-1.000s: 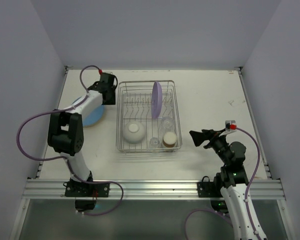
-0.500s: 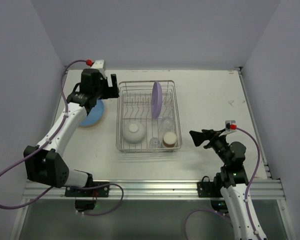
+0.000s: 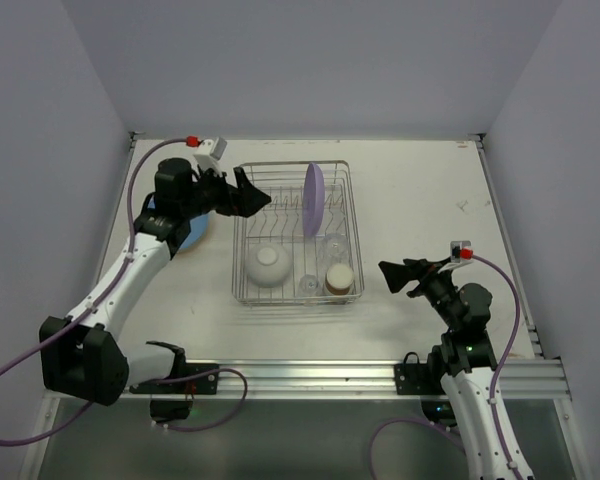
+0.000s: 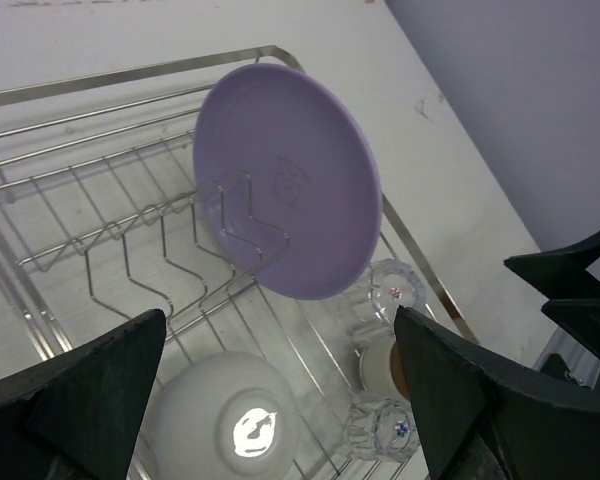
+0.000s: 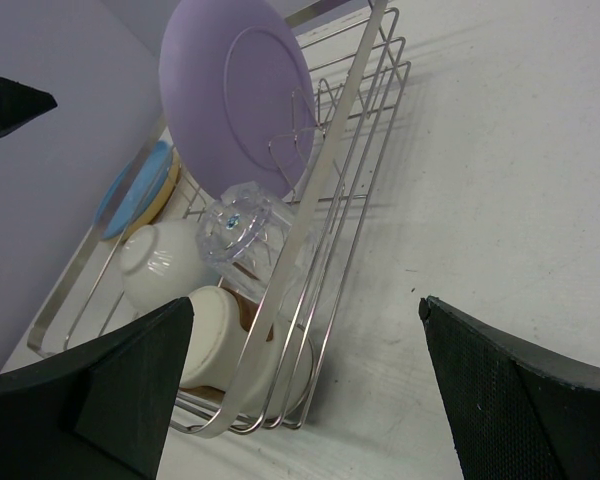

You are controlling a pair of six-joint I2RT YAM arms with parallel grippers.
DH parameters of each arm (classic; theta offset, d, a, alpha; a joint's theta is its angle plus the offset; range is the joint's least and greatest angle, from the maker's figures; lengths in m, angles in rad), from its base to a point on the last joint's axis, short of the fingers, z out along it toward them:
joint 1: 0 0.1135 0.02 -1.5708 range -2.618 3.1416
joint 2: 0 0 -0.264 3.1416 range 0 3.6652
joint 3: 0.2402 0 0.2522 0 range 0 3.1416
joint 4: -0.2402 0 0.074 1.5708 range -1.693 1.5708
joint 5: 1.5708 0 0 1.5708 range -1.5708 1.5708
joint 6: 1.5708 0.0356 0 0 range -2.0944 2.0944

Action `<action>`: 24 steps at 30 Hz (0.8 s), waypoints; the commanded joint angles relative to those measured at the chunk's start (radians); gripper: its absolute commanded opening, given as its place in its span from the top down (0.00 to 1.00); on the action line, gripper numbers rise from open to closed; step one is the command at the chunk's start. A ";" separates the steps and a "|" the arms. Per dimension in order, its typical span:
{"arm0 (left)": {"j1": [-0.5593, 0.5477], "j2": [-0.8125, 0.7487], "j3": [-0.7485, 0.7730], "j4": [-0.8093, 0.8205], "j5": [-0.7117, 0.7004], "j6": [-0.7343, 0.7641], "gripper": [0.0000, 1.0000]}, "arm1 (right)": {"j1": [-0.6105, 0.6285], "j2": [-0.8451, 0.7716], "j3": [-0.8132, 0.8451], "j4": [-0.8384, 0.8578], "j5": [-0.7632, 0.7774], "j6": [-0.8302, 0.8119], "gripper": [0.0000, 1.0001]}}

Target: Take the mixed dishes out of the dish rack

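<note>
Over the dish rack's (image 3: 236, 250) far-left corner: left gripper (image 3: 254, 197), jaws wide, empty. Purple plate (image 3: 313, 198) upright in the prongs. White bowl (image 3: 268, 264), clear glasses (image 3: 332, 246) and brown cup (image 3: 339, 279) at near end. Blue plate (image 3: 192, 233) on table, left of rack. Right gripper (image 3: 389, 278) wide, empty, right of rack.

Pale lavender walls (image 3: 310, 60) enclose a white table (image 3: 420, 200) edged in front by an aluminium rail (image 3: 310, 378)

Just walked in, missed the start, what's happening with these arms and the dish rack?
The left gripper, open and empty, hovers over the dish rack, facing the upright purple plate. A blue plate lies on the table left of it. White bowl, glasses and brown cup sit in the rack. The right gripper is open to its right.
</note>
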 commanded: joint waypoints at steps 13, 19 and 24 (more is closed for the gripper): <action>-0.192 0.108 -0.061 0.399 0.109 -0.134 0.00 | -0.001 0.027 0.011 0.040 -0.005 0.000 0.01; -0.239 0.209 0.015 0.410 0.057 -0.116 0.00 | -0.001 0.029 0.014 0.035 0.004 0.003 0.01; -0.284 0.289 0.062 0.412 0.029 -0.116 0.00 | -0.001 0.025 0.014 0.029 0.016 0.004 0.01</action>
